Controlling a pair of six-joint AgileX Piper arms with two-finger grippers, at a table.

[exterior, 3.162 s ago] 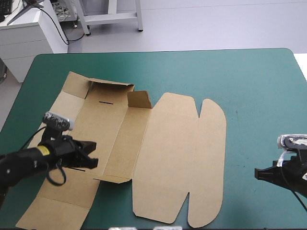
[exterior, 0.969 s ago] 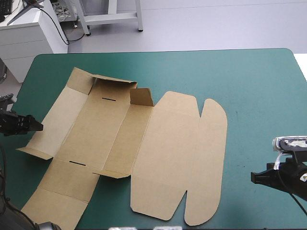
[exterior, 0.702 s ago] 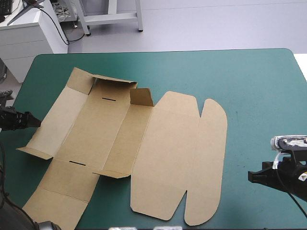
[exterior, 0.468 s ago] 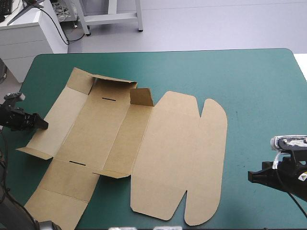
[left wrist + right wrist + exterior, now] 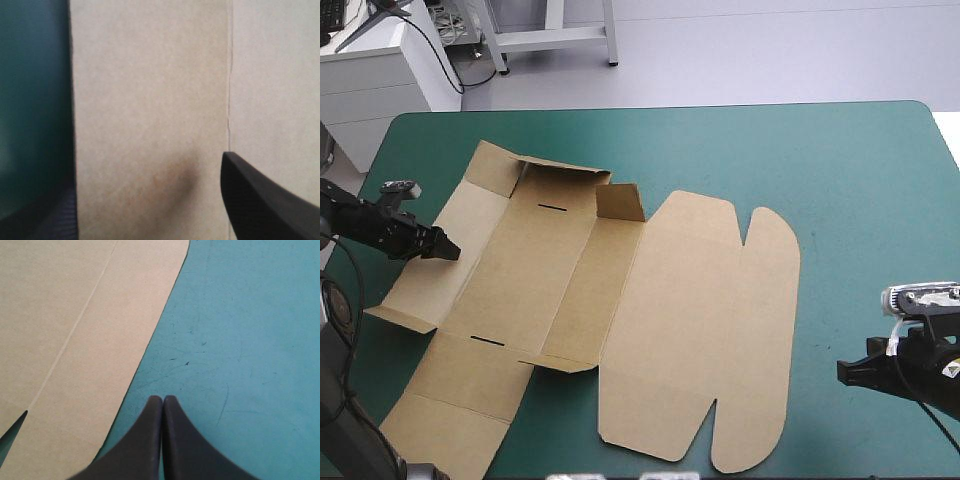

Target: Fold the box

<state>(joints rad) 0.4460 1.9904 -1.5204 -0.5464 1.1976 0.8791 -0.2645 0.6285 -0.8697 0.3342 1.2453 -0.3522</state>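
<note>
The brown box (image 5: 650, 310) is lying mostly flat across the left and middle of the teal-green tabletop (image 5: 840, 170), the left pincer (image 5: 448, 252) is hanging spread wide at its left panel (one black finger blurred, half cut off), and the right pincer (image 5: 844, 369) is sitting pressed closed near the right edge.

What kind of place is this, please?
Probably a robot test bench: a table with teal-green cover, the left gripper and right gripper at its sides, and the brown box lying mostly flat.
</note>
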